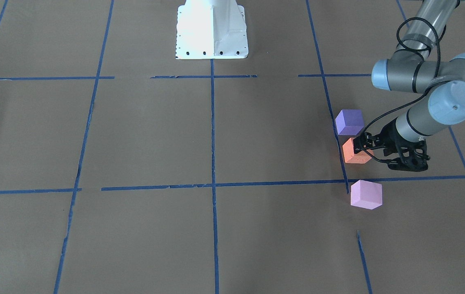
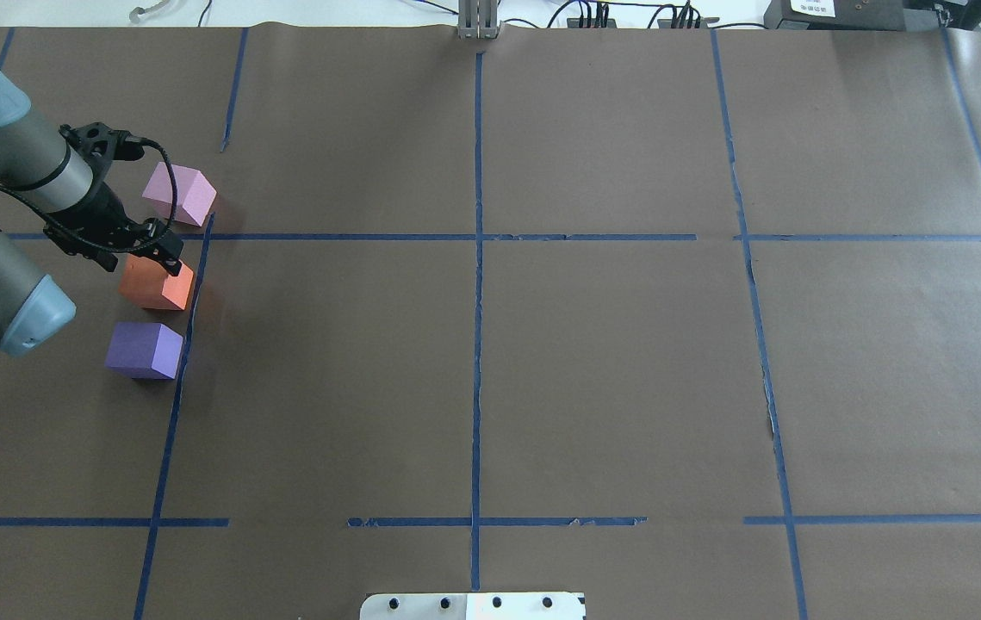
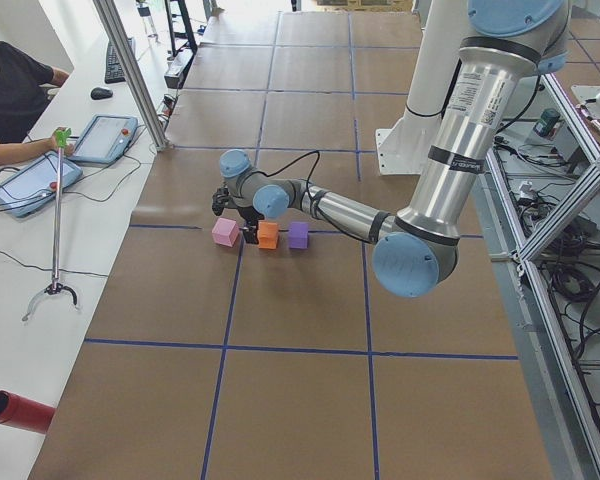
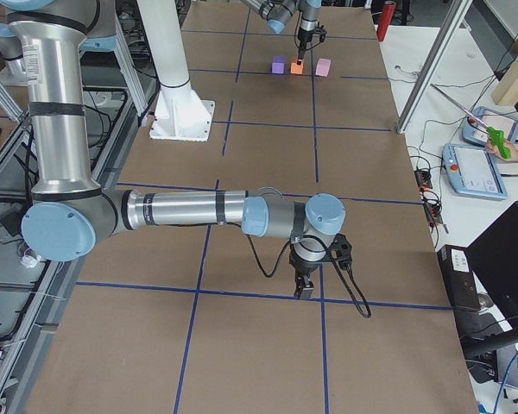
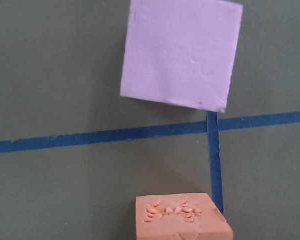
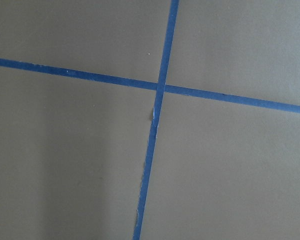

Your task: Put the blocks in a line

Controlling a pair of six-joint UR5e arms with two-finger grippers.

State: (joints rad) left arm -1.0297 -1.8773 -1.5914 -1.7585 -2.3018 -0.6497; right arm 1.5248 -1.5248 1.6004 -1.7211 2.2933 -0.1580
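Three cubes stand in a row along a blue tape line at my left: the dark purple block, the orange block and the pale pink block. My left gripper hovers just over the orange block, at its edge towards the pink one, and looks open and empty. The left wrist view shows the orange block free on the paper with dents in one face and no finger on it, and the pink block beyond a tape line. My right gripper hangs over bare paper far from the blocks; it is empty, but I cannot tell whether it is open or closed.
Brown paper with a grid of blue tape lines covers the table. The robot's white base stands at the near middle edge. The right wrist view shows only a tape crossing. An operator's tablets lie beyond the far edge.
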